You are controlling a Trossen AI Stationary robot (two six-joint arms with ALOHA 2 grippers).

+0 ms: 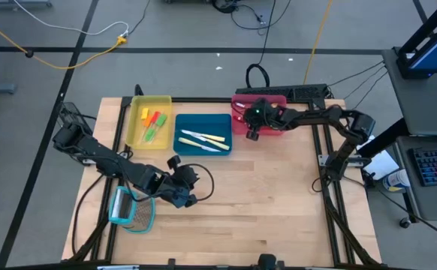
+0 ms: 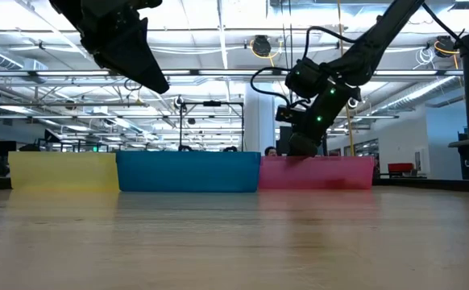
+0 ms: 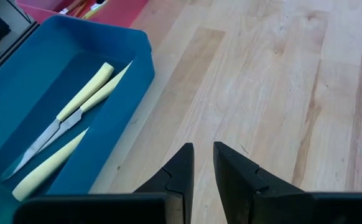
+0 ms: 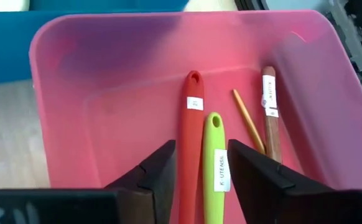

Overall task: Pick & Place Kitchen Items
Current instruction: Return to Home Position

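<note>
Spoons, one red [image 4: 191,118] and one green [image 4: 213,143], lie side by side in the red tray [image 4: 63,93]. Their long axes are parallel and their handle ends point away from the right hand [image 4: 201,149]. This hand hangs over the tray with fingers partly open and holds nothing. Beside the green spoon lie one thin orange stick [image 4: 246,118], slanted, and one wooden handle [image 4: 269,118] with a white label, near the tray wall.

In the blue tray [image 3: 137,46], the middle one of the three, lie knives [image 3: 84,93] with cream handles. I count three, but they overlap. Their long axes run almost along the row of trays, and two handles point toward the red tray.

The yellow tray [image 1: 137,120] holds small spatulas [image 1: 152,124], red, orange and green, too small to count.

The left hand [image 3: 203,149] is above bare worktop [image 3: 280,93], just beside the grater [image 1: 132,211]. Its fingers are narrow, with a slim gap, and empty.
</note>
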